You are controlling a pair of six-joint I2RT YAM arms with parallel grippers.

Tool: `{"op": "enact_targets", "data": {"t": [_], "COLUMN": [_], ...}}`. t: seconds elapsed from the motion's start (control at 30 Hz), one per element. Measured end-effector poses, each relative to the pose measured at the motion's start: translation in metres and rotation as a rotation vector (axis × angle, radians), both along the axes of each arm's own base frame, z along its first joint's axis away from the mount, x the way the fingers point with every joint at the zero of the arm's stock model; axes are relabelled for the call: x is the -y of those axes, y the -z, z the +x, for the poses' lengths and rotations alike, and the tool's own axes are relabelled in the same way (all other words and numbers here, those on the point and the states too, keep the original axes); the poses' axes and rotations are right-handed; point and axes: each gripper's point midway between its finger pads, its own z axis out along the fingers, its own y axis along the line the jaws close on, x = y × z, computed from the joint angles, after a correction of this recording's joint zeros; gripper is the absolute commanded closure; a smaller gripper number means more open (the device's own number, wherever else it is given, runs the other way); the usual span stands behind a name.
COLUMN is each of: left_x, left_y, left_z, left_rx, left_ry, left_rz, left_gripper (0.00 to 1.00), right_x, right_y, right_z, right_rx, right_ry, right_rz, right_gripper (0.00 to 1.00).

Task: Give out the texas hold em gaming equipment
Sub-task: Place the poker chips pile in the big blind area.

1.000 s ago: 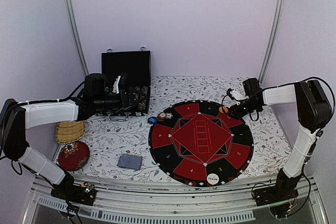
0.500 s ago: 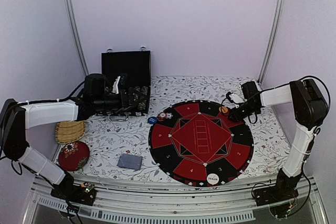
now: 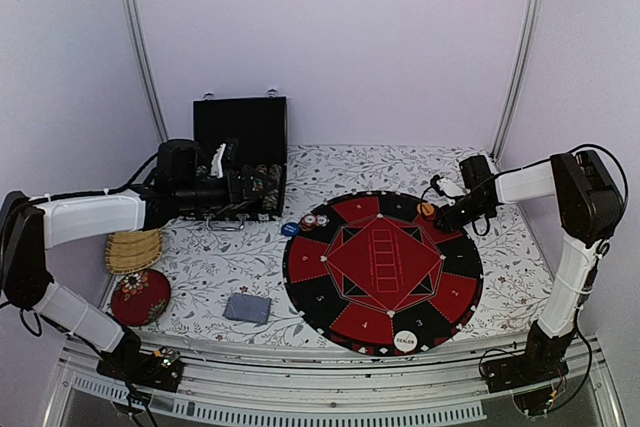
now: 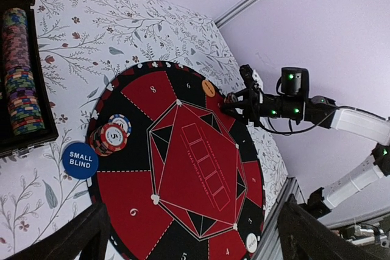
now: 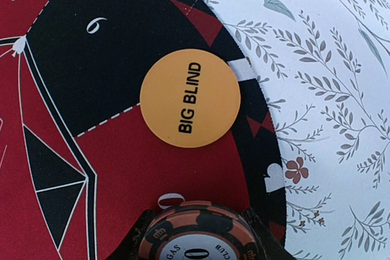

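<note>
Top external view: the round red-and-black mat (image 3: 383, 272) lies right of the open black case (image 3: 240, 147). The left gripper (image 4: 192, 211) hangs by the case, spread wide and empty. The right gripper (image 5: 196, 238) pinches a striped chip (image 5: 196, 228) at the mat's far right edge, just beside the orange button (image 5: 190, 97). The blue button (image 4: 80, 160) sits at the mat's left rim.

Plain pale lilac walls (image 3: 330, 37) close in the space, softly and evenly lit. Behind the left gripper (image 3: 265, 190) a silver metal rail (image 3: 140, 47) climbs the wall, and a second rail (image 3: 522, 47) rises beyond the right gripper (image 3: 432, 211). Beneath both spreads a white tablecloth (image 3: 340, 162) printed with leafy sprigs and small red flowers, with aluminium framing (image 3: 330, 402) along the near edge.
</note>
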Motion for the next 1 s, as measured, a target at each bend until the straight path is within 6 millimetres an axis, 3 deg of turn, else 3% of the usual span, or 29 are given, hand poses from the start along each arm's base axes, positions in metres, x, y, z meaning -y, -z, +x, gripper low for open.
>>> {"op": "enact_targets", "data": {"t": [0.4,1.0], "left_x": [-0.011,-0.061], "left_y": [0.003,-0.031], "left_z": [0.003,0.011], "left_rx": [-0.002,0.103], "left_ry": [-0.028,-0.145], "left_rz": [0.028,0.074], "left_gripper": [0.02,0.02], "right_x": [0.000,0.003], "right_y": [0.000,0.001], "right_z": [0.000,0.001], "right_rx": [-0.001,0.001], "right_ry": [0.001,0.010], "right_rz": [-0.002,-0.013], "right_gripper": [0.60,0.51]}}
